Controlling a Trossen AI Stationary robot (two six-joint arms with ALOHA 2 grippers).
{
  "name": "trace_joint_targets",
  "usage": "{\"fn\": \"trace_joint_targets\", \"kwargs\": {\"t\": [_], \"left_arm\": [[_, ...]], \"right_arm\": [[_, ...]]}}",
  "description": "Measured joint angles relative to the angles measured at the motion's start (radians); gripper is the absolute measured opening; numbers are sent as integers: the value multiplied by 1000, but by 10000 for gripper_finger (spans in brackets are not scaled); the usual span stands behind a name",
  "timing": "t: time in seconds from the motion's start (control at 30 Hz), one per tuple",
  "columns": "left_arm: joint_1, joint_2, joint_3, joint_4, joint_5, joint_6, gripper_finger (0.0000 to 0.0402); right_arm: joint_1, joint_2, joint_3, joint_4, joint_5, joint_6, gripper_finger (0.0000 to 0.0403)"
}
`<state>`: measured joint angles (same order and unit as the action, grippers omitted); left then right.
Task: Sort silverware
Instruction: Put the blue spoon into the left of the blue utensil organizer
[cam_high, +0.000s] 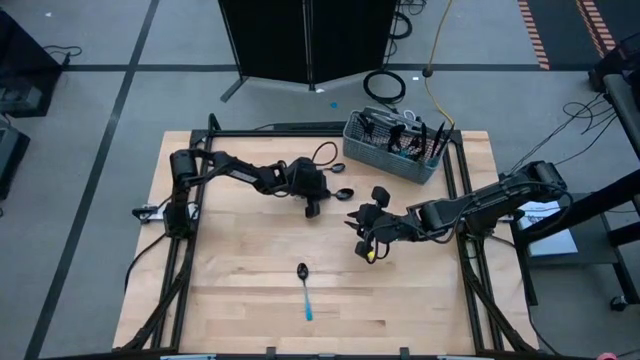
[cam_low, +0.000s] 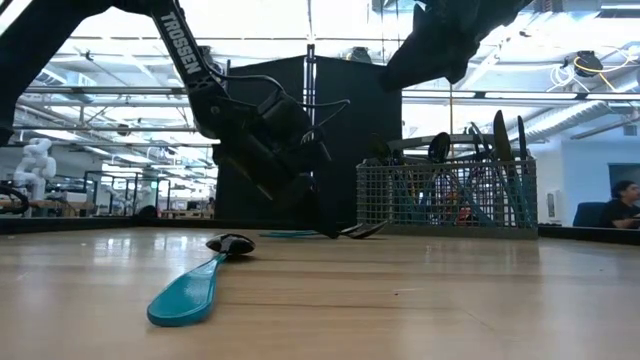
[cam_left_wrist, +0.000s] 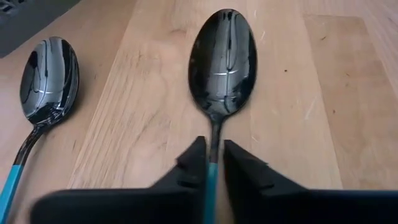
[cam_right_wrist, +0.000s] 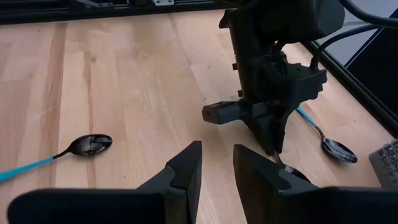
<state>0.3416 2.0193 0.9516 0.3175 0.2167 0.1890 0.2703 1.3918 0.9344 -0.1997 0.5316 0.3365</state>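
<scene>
High view: a light wooden table (cam_high: 250, 300) framed by dark rails, bearing a grey wire-mesh basket (cam_high: 392, 148) at its far right corner, with dark utensils standing upright in it. Left gripper (cam_high: 313, 207) sits down at the table surface near the far middle, a short way from the basket; in its wrist view its two fingers (cam_left_wrist: 189, 163) stand just either side of the blue-handled neck of a spoon (cam_left_wrist: 222, 62) lying bowl-up on the wood, closed in upon it though contact on both sides cannot be confirmed. A second spoon (cam_left_wrist: 48, 79) lies just beside the first, apart from it, bowl toward the same way. A third spoon (cam_high: 304, 286) lies alone nearer the front middle of the table, dark bowl toward the arms, blue handle toward the front edge, well apart from both arms. Right gripper (cam_high: 368, 247) hangs above the table right of centre, between the basket side and the lone spoon, fingers parted with a narrow gap and nothing between them. Low view: a seated person (cam_low: 620, 205) beyond the table at far right; a black partition (cam_low: 290, 120) behind the basket.
</scene>
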Motion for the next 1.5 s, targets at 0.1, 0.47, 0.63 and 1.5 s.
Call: {"fn": "trace_joint_targets", "kwargs": {"t": [0.1, 0.47, 0.63, 1.5], "left_arm": [[0, -16, -2, -10, -8, -10, 11], [1, -336, -6, -145, 32, -26, 2], [12, -545, -38, -161, 115, -52, 1], [-201, -825, -612, 922, 86, -153, 0]], "right_arm": [[0, 0, 0, 0, 24, 0, 86], [0, 0, 0, -21, 139, -8, 86], [0, -1, 0, -22, 150, -8, 86], [-16, 132, 0, 321, 144, -71, 86]]}}
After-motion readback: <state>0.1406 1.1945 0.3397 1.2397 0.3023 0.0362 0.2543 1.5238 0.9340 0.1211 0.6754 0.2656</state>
